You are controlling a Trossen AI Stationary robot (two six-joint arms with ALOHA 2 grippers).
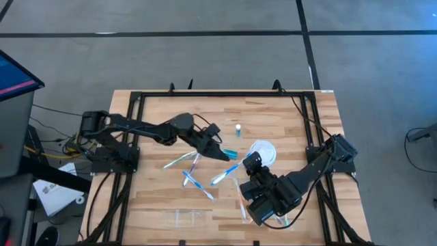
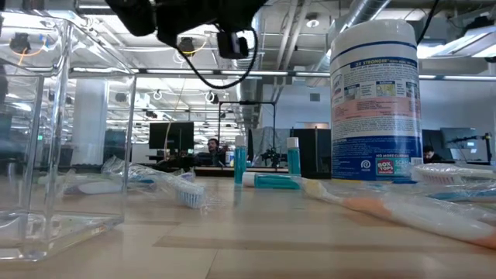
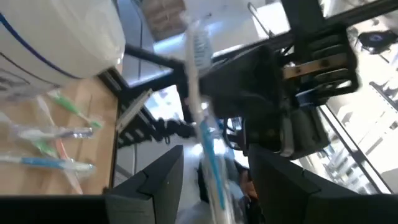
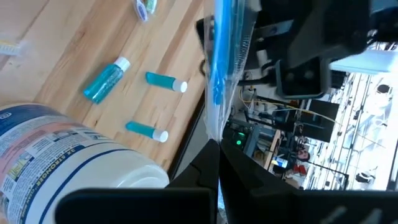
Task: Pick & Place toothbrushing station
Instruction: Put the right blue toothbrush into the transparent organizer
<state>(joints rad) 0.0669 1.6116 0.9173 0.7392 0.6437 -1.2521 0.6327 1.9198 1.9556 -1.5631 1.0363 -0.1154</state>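
Observation:
A blue-handled toothbrush in a clear plastic wrapper (image 4: 221, 56) is up in the air over the table's middle. My right gripper (image 4: 216, 146) is shut on it. My left gripper (image 3: 216, 155) is open, one finger on each side of the same toothbrush's handle (image 3: 210, 168), with a gap on both sides. The bristle head (image 3: 199, 43) points away toward the right arm. In the high view my left gripper (image 1: 224, 154) reaches in from the left and my right gripper (image 1: 247, 166) from the right. Other toothbrushes (image 1: 193, 179) and three small blue bottles (image 4: 107, 81) rest on the wood. My right gripper pinches the near end of the clear wrapper (image 4: 214, 132) between its two shut fingers. The wrapped toothbrush sticks out ahead of the fingertips, lifted clear of the table.
A white wipes canister (image 1: 263, 152) stands close by the right gripper. A clear plastic box (image 2: 62, 132) sits near the table's front edge. Loose toothbrushes (image 3: 56, 132) lie left of centre. One bottle (image 1: 238, 128) stands toward the far side.

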